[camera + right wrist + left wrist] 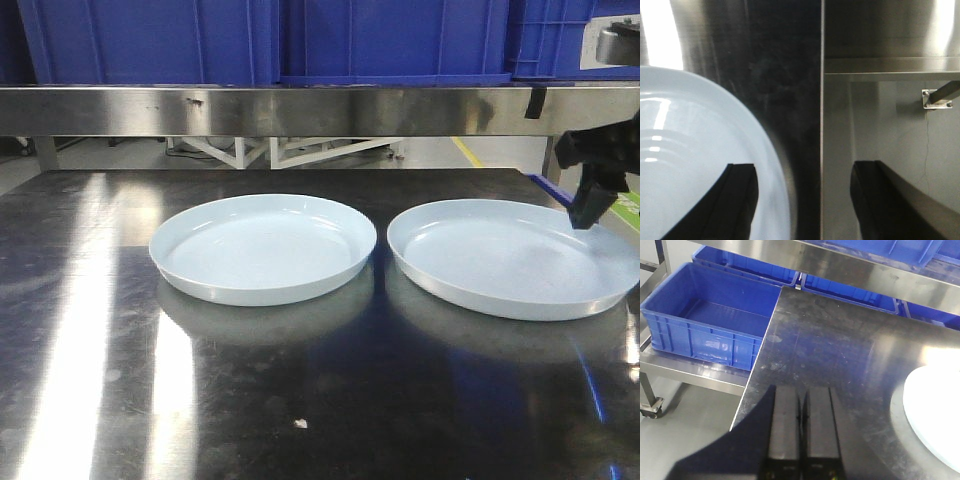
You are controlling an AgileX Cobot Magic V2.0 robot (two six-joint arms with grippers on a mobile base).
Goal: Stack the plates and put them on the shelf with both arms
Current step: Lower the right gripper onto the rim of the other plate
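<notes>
- Two round pale-blue plates lay flat and side by side on the counter (pixel 90 330), close together but not touching: the left plate (pixel 263 248) and the right plate (pixel 510 258).
- Both plates sat right way up, with low upturned rims.
- The counter was scuffed stainless steel, with bright glare streaks on its left half and a dim reflection under each plate.
- One small white fleck (pixel 300 423) lay on the counter, nearer the camera than the plates.
- The shelf (pixel 300 110), a stainless steel ledge, ran across the far side above the counter and carried blue crates (pixel 400 40).
- Under the shelf, a white frame (pixel 270 150) and pale floor showed beyond the counter.
- The left hand (pixel 801 395) hung above the counter near its left edge, fingers pressed together and gripping nothing, well apart from the left plate.
- An open blue crate (pixel 710 325) stood on a lower steel rack (pixel 690 372) just beside the counter's left edge.
- The right hand (pixel 802 175) had its fingers spread apart, straddling the right plate's outer rim: one finger (pixel 730 200) over the plate's inside, the other past the counter's edge.
- Contact between that finger and the plate could not be told.
</notes>
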